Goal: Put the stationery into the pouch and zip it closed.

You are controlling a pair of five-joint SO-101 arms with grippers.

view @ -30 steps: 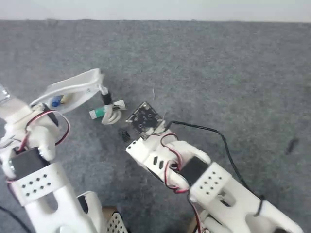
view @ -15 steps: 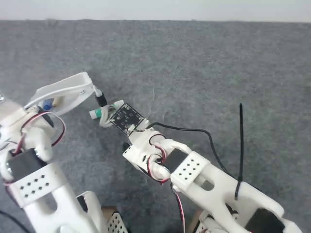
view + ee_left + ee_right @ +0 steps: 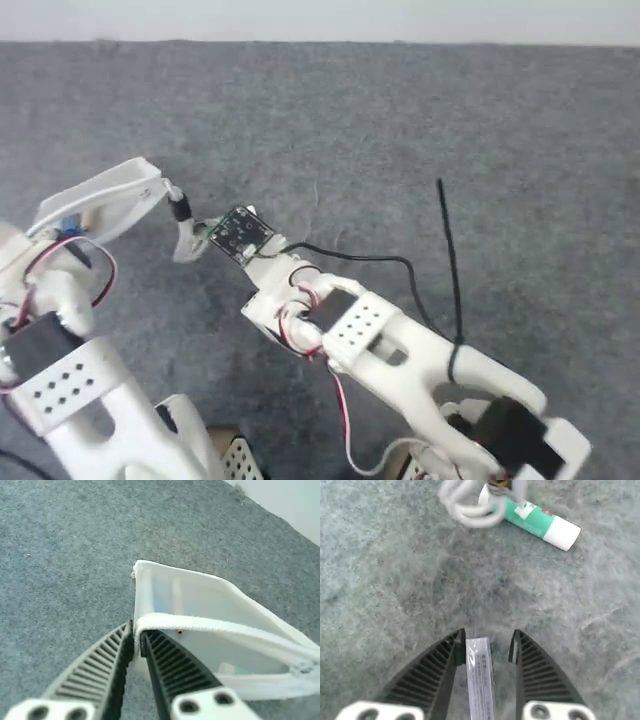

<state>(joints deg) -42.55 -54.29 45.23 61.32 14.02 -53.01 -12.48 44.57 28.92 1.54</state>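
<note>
Lowered since the earlier frames, the right arm (image 3: 400,350) now sits close beside the left arm (image 3: 60,340). Left jaws are clamped on the zip rim of the pouch (image 3: 200,600), which extends ahead of them. Right jaws stand apart above the grey surface (image 3: 380,580), with a glue stick (image 3: 535,520) and white cord loop (image 3: 470,512) ahead of them and a slim silvery strip (image 3: 479,680) between them.

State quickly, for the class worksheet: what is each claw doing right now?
Left claw: shut on the rim of the pouch.
Right claw: open; a pale strip lies between its jaws, against one side, not clamped.
</note>
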